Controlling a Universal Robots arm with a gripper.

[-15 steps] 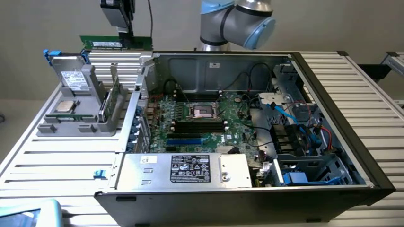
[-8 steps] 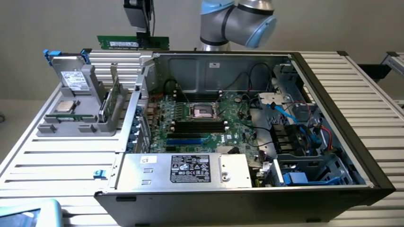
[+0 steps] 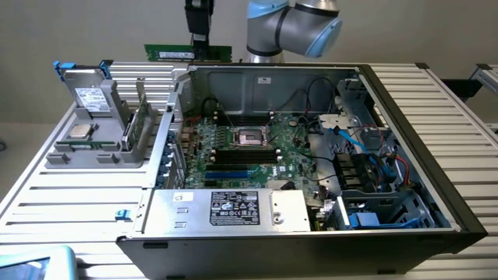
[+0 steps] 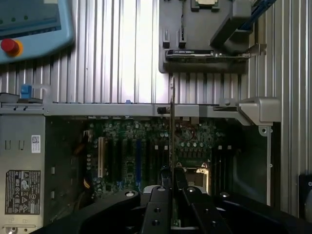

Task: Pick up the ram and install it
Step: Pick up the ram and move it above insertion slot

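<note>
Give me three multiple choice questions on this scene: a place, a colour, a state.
1. Where is the ram? A in a motherboard slot; B in the air above the open case; C on the grey stand.
2. What colour is the ram? A green; B red; C white.
3. The gripper is: A open; B shut on the ram; C shut on a drive.
B, it hangs from the gripper over the case; A, its board shows green; B, it clamps the ram's edge.

Glare on table (image 4: 129, 53); case (image 4: 97, 109) interior seemingly dim.
</note>
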